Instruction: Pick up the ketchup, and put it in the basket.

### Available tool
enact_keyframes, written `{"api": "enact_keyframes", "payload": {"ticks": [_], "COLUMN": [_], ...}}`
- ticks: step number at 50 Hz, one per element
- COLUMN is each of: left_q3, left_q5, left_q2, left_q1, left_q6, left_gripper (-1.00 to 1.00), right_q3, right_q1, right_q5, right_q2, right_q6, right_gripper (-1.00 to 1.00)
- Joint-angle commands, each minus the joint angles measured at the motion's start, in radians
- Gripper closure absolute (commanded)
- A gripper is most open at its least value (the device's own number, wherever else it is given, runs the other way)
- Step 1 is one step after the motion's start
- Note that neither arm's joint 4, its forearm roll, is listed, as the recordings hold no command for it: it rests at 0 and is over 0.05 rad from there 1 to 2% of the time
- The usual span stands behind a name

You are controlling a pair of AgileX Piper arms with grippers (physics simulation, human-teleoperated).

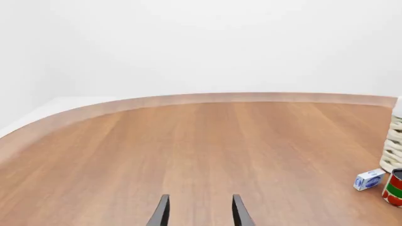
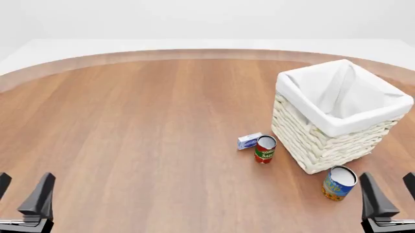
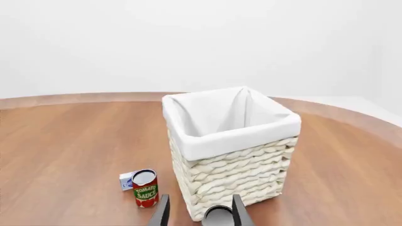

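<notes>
No ketchup visible in any view; just the basket (image 2: 327,141) standing upright on the right side of the tabletop (image 2: 143,126), white liner folded over the rim; tomato sauce can (image 2: 265,149) just left of it, label reading "TOMATO SAUCE"; small blue-and-white box (image 2: 249,141) touching or nearly touching that can; blue-and-yellow can (image 2: 339,183) close by the basket's near corner; left end effector (image 2: 25,194) and right end effector (image 2: 389,191) low at the near edge, both spread wide, holding nothing.
</notes>
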Motion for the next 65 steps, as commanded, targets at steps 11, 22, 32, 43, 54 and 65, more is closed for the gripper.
{"api": "enact_keyframes", "payload": {"ticks": [11,22,32,43,54,65], "left_q3": [0.000,0.000,0.000,0.000,0.000,0.000], "left_q5": [0.000,0.000,0.000,0.000,0.000,0.000], "left_q2": [0.000,0.000,0.000,0.000,0.000,0.000], "left_q1": [0.000,0.000,0.000,0.000,0.000,0.000], "left_q6": [0.000,0.000,0.000,0.000,0.000,0.000], "left_gripper": [-1.00,-1.00,-1.00,-1.00,-1.00,-1.00], "right_q3": [-0.001,-0.005,-0.005,-0.002,0.000,-0.002], "right_q1": [0.008,0.027,0.037,0.093,0.173,0.294], "right_q5": [-0.008,-0.005,-0.012,-0.137,-0.308,-0.516], "right_q2": [0.018,0.007,0.006,0.118,0.276,0.458], "right_q6": [0.010,-0.012,-0.015,-0.028,-0.046,-0.091], "right_gripper": [-1.00,-1.00,-1.00,-1.00,-1.00,-1.00]}}
